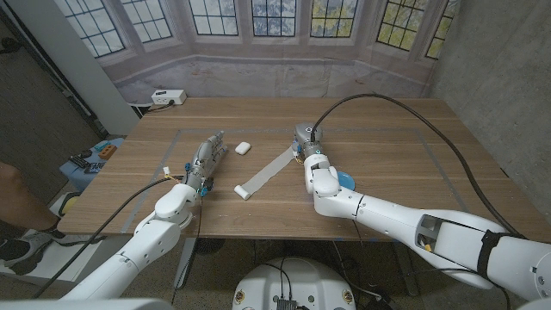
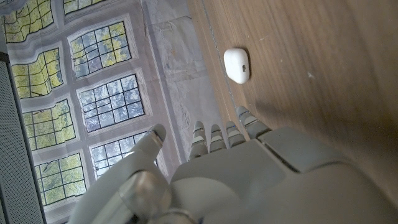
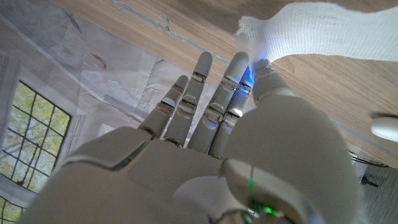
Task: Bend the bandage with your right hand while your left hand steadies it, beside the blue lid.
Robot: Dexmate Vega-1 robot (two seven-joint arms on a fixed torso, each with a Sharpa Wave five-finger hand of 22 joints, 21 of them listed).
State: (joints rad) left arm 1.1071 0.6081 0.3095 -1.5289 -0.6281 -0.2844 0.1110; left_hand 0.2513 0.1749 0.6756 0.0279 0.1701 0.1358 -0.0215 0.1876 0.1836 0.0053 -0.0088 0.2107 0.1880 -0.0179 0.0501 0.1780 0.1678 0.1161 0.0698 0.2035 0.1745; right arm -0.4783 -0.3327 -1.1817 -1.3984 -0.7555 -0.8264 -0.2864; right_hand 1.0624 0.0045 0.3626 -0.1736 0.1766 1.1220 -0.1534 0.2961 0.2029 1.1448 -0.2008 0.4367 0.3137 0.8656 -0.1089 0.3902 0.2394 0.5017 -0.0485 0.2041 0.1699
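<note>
Our right hand [image 1: 303,143] pinches the far end of the white bandage [image 1: 265,175], a flat strip; left hand [image 1: 207,157] rests apart, fingers straight, together.

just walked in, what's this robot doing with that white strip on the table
The right hand is at the far end of the white bandage, fingers touching it, and the strip lies unrolled with a small roll at its near end. The left hand waits apart, near a small white case, not yet steadying anything. The blue lid peeks out beside the right forearm.
</note>
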